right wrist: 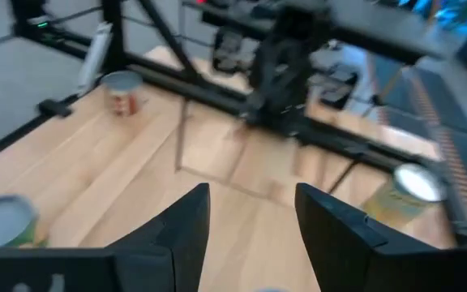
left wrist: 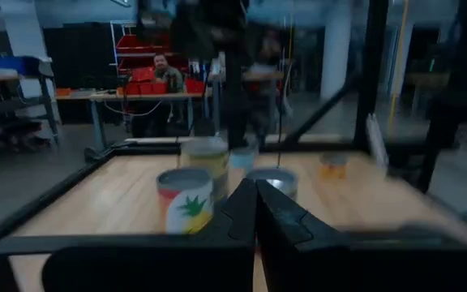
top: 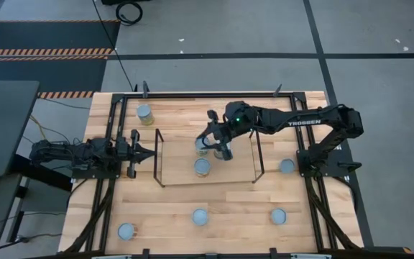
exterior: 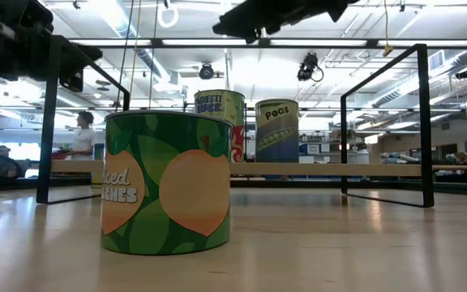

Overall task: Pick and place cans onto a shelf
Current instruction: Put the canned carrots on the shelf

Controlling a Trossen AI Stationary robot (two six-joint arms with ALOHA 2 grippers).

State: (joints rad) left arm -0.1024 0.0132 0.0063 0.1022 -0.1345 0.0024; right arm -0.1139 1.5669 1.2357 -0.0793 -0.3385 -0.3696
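Two cans are sitting on the shelf (top: 243, 177) at the centre of the high view: one (top: 202, 167) toward its lower edge, one (top: 202, 145) just above it, under the right gripper (top: 217, 147), whose jaws are half open and holding nothing. Five more are standing on the table (top: 157, 208) — upper left (top: 144, 114), right (top: 287, 166), and three along the bottom (top: 126, 231) (top: 200, 216) (top: 278, 216). Low view, the nearest label is showing peaches; another (exterior: 276, 130) is reading "Peas". The left gripper (top: 149, 152) is moving at the shelf's left end — jaws closed, empty.
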